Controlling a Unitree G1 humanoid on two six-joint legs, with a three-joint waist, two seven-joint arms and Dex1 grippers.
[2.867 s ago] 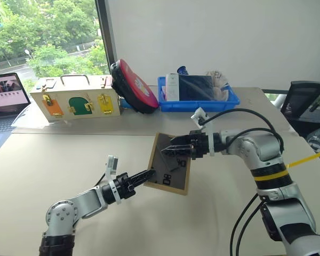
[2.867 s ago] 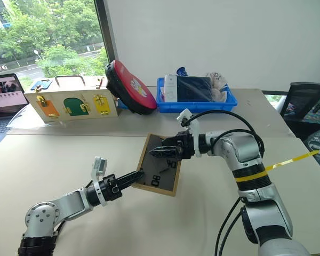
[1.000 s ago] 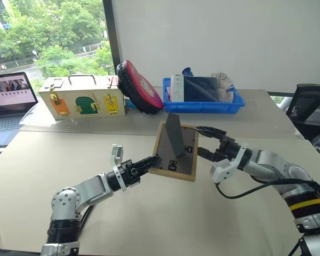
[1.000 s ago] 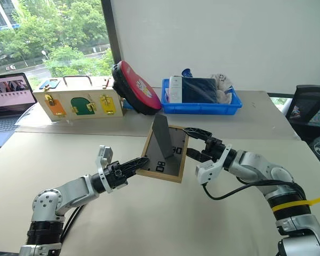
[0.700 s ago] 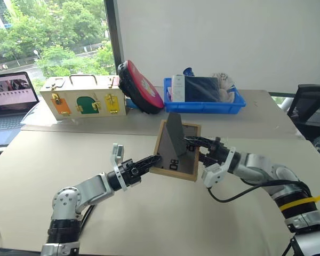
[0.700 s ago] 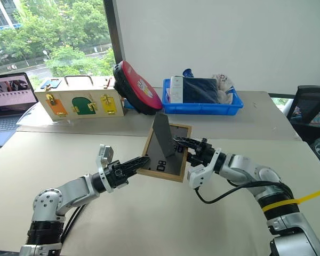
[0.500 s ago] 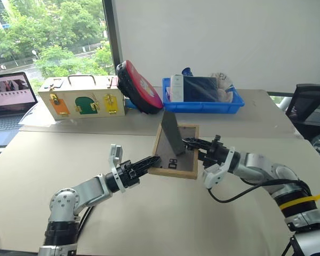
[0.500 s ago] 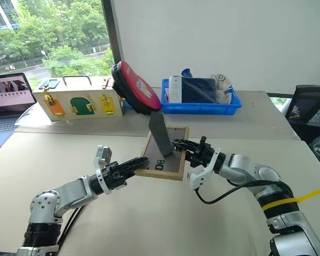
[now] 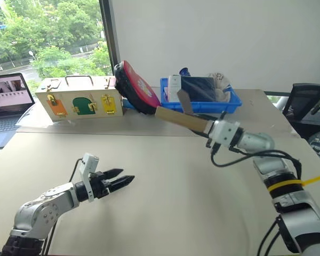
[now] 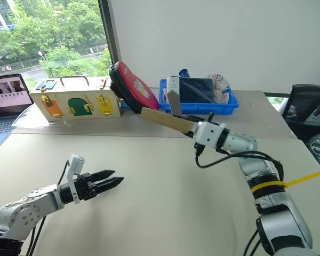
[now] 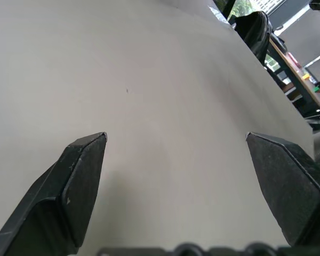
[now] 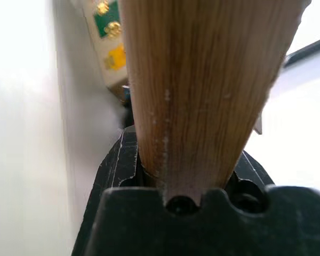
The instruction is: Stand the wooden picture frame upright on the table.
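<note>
My right gripper (image 9: 206, 128) is shut on one end of the wooden picture frame (image 9: 177, 118) and holds it in the air above the back of the table (image 9: 176, 208). The frame is seen edge-on, tilted up toward the left, with its dark fold-out stand (image 9: 183, 101) sticking up from it. In the right wrist view the light-wood edge (image 12: 202, 80) runs out from between the black fingers (image 12: 114, 160). My left gripper (image 9: 120, 181) hovers low over the front left of the table, open and empty, well apart from the frame. The left wrist view shows its fingers (image 11: 80, 176) spread over bare tabletop.
Along the back edge stand a cream latch box (image 9: 80, 102) with coloured doors, a red and black round case (image 9: 136, 88) leaning beside it, and a blue tray (image 9: 224, 104) of items. A laptop (image 9: 5, 96) sits at far left, a black chair (image 9: 309, 101) at far right.
The right gripper has lifted the frame off the table and rolled it edge-on. The left gripper has let go of the frame's corner, opened and pulled back to the left.
</note>
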